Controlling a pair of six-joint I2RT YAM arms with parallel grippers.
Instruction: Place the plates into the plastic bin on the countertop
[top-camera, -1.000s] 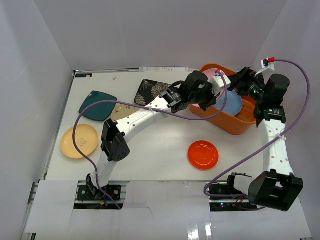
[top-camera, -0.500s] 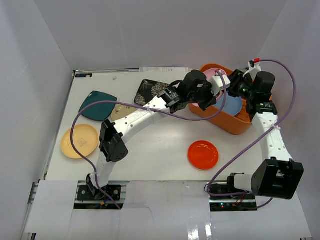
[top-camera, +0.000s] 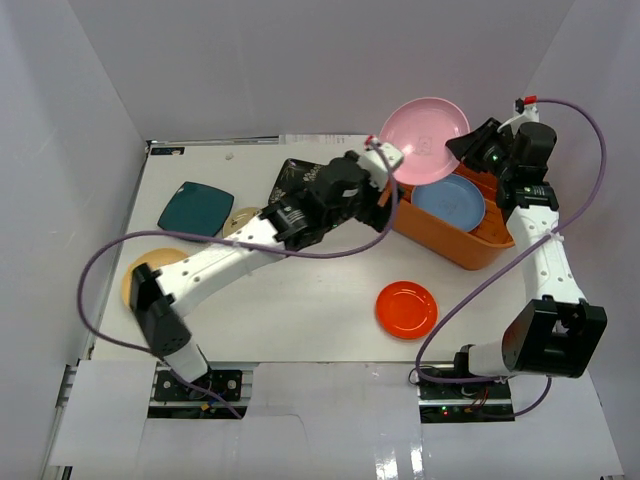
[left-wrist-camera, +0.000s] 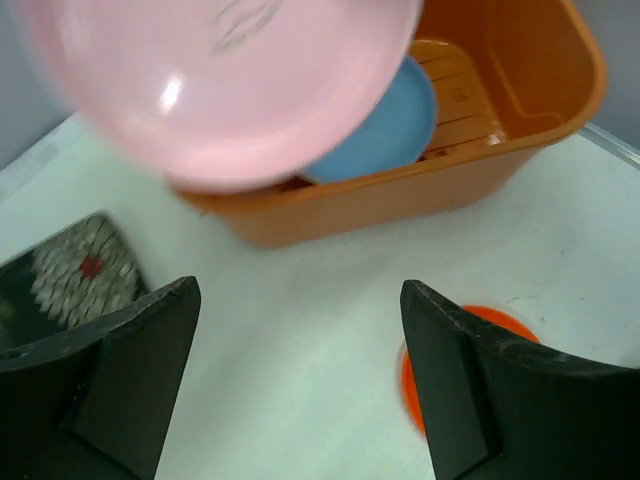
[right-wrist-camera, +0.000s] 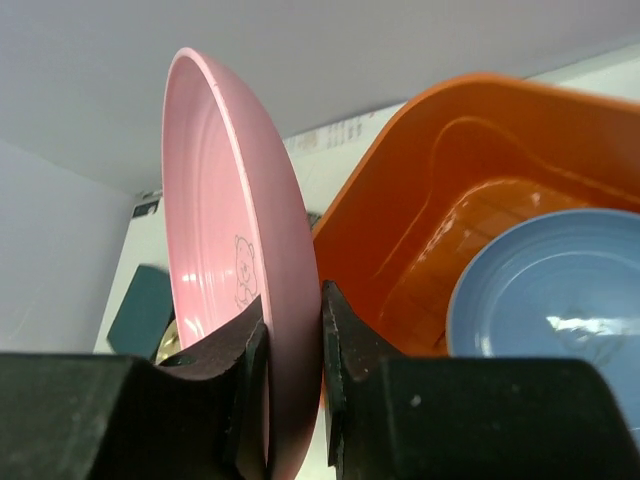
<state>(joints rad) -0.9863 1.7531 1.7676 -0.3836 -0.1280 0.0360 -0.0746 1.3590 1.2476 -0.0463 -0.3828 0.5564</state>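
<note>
The right pincer (right-wrist-camera: 295, 320) is clenching the rim of the pink plate (top-camera: 425, 140), holding it tilted on edge over the orange bin (top-camera: 455, 245) in the far right corner of the counter (top-camera: 300, 290). This is probably so it can slip in beside the blue plate (top-camera: 450, 203) lying on the bin's floor. The left pincer (left-wrist-camera: 298, 290) is hanging released and empty just beside the bin, seemingly keeping clear. The red plate (top-camera: 406, 309) is waiting toward the near edge, and the teal plate (top-camera: 195, 210) and yellow plate (top-camera: 150, 262) are lying by the left edge.
</note>
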